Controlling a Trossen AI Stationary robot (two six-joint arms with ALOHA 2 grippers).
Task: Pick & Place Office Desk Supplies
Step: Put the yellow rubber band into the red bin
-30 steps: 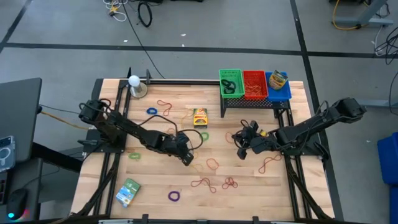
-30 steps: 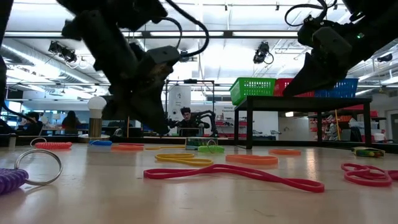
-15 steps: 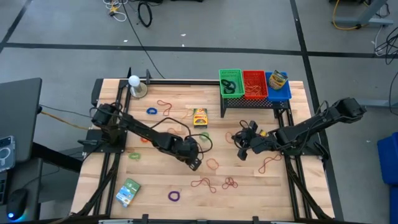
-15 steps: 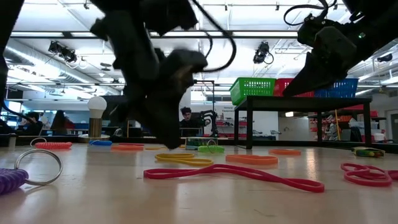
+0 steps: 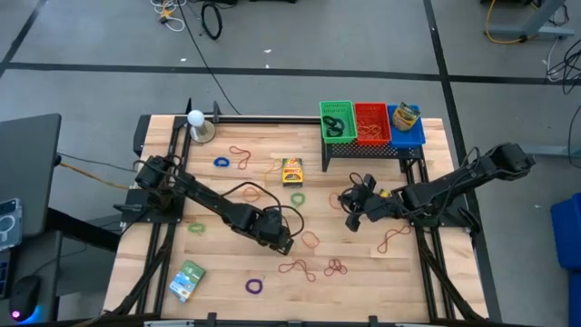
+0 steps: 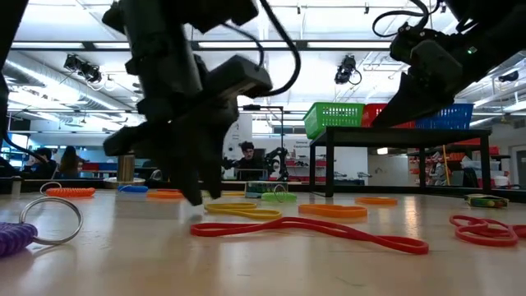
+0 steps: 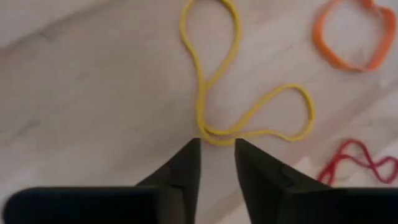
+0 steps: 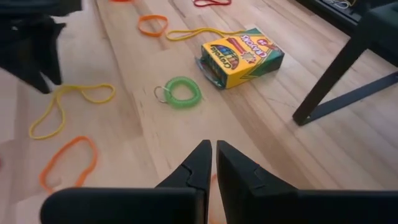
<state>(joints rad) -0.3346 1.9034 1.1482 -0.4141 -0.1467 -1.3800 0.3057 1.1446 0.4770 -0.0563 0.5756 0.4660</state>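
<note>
A yellow rubber band lies flat in a twisted figure-eight near the table's middle. My left gripper points steeply down over it, open by a narrow gap. Its fingertips stand just short of the band's crossing, and I cannot tell whether they touch it. In the low view the left gripper stands close above the wood beside the yellow band. My right gripper hovers right of centre, shut and holding nothing, aimed toward the crayon box and a green coil ring.
An orange band, red bands and a purple coil lie toward the near edge. A green-blue packet lies near left. Green, red and blue baskets stand on a black rack far right. A white ball sits far left.
My left gripper has moved toward the table's near edge, rolled about its own axis and tipped more steeply down, bringing its fingertips close to the wood at the yellow band. Its fingers have opened from shut. The bands have stayed put.
</note>
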